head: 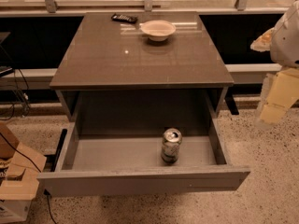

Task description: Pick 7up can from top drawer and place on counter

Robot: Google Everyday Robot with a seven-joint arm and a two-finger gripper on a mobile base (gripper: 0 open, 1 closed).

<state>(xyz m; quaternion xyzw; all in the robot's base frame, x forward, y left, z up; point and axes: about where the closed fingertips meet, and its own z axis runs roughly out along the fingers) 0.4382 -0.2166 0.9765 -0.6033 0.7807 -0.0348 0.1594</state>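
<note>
The 7up can [171,145] stands upright inside the open top drawer [140,181], right of the middle and near the front panel. The drawer is pulled far out from under the counter [135,59]. My gripper [274,101] hangs at the right edge of the camera view, beyond the cabinet's right side, well above and to the right of the can. It holds nothing that I can see.
A white bowl [158,30] and a flat black object [124,18] lie at the back of the counter. A cardboard box [16,181] and cables sit on the floor at the left. Speckled floor surrounds the drawer front.
</note>
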